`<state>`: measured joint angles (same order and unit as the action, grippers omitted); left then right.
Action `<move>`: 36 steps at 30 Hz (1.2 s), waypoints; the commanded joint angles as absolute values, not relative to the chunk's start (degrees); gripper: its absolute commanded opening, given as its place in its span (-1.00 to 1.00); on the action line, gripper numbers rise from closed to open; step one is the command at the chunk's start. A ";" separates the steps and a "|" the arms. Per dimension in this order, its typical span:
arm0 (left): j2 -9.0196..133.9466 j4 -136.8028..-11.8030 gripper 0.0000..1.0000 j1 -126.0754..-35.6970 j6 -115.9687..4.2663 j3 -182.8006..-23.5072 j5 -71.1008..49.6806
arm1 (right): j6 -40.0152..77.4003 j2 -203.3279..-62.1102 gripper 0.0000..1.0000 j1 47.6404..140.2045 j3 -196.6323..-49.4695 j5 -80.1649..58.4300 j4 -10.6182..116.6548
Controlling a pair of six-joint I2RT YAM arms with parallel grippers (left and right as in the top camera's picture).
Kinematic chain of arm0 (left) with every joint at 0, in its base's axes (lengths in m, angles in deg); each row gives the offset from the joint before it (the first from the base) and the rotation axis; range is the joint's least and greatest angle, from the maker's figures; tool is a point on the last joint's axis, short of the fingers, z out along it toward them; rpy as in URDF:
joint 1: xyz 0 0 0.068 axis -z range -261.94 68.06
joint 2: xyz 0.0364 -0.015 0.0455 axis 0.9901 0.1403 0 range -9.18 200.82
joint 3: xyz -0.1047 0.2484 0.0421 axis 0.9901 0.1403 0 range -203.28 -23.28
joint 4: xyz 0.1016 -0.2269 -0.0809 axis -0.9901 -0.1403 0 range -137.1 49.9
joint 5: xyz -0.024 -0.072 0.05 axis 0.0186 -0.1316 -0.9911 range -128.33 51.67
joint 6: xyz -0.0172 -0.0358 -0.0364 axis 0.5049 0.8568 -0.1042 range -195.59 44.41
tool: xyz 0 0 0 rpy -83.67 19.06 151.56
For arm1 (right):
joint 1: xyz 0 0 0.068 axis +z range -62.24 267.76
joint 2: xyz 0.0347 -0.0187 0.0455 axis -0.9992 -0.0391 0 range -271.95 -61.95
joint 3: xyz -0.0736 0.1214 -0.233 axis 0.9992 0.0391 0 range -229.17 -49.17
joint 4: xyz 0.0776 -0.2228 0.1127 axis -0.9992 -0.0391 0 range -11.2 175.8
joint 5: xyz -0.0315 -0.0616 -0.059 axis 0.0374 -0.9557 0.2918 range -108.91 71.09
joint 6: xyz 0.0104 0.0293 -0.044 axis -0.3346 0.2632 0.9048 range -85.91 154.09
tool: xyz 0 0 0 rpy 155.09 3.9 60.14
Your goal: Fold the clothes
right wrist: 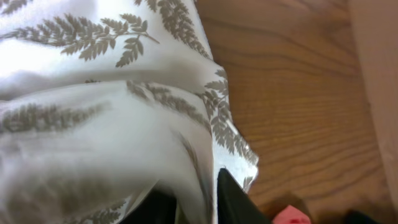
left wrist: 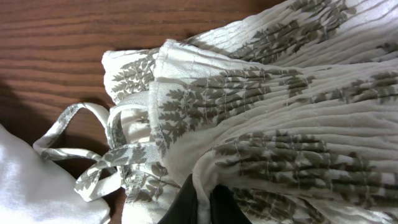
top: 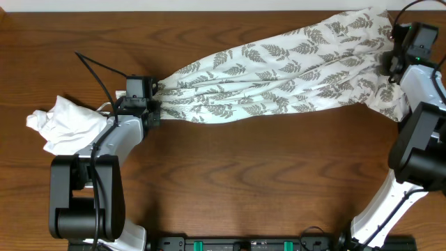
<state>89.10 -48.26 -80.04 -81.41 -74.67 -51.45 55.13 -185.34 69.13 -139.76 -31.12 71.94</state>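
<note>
Cream fern garment [top: 279, 70] lay stretched to far right edge of table [top: 244, 181]; left gripper [top: 156, 104] clamped its strap end; right gripper [top: 391, 66], at hem, grip indiscernible; wood showed nearside.

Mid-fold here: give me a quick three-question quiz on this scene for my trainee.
1. True or false: the fern-print garment is already folded into a neat square.
2. The plain white garment lies: A) crumpled on the left gripper's side; B) spread over the fern print; C) folded flat.
3. What is the left gripper shut on?
Key: 1 false; 2 A; 3 the fern-print garment.
</note>
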 commanded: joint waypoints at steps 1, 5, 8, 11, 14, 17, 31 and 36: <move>89.29 -48.39 -0.88 -80.42 -80.60 -75.92 -53.03 | 53.01 -185.34 -0.44 69.13 -140.72 -29.98 73.20; 89.29 -48.46 -0.88 -80.42 -80.60 -75.92 -53.07 | 48.92 -185.34 -0.24 69.06 -141.14 -30.00 73.12; 89.29 -49.22 -0.90 -80.42 -80.43 -75.92 -55.04 | 43.63 -185.32 -0.11 69.06 -142.54 -30.90 69.79; 89.21 -49.68 -0.87 -80.42 -80.47 -75.92 -56.28 | 38.32 -185.30 -0.08 69.06 -145.25 -30.59 63.91; 88.46 -49.75 -0.81 -80.39 -80.41 -76.18 -55.93 | 34.08 -185.30 -0.03 69.06 -149.38 -27.34 55.76; 86.84 -49.92 -0.70 -80.31 -79.27 -76.77 -55.36 | 29.91 -185.30 -0.01 69.08 -154.27 -21.06 47.08; 85.75 -50.69 -0.23 -80.31 -68.32 -77.08 -40.00 | 27.50 -185.43 -0.42 76.14 -154.40 -4.56 34.10; 85.75 -51.84 -0.19 -80.33 -66.70 -77.08 -40.04 | 32.62 -185.43 -0.45 82.87 -154.40 -2.49 30.25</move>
<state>86.60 -51.58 -80.07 -69.30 -75.77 -42.27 28.81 -185.43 79.16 -154.95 -5.41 31.17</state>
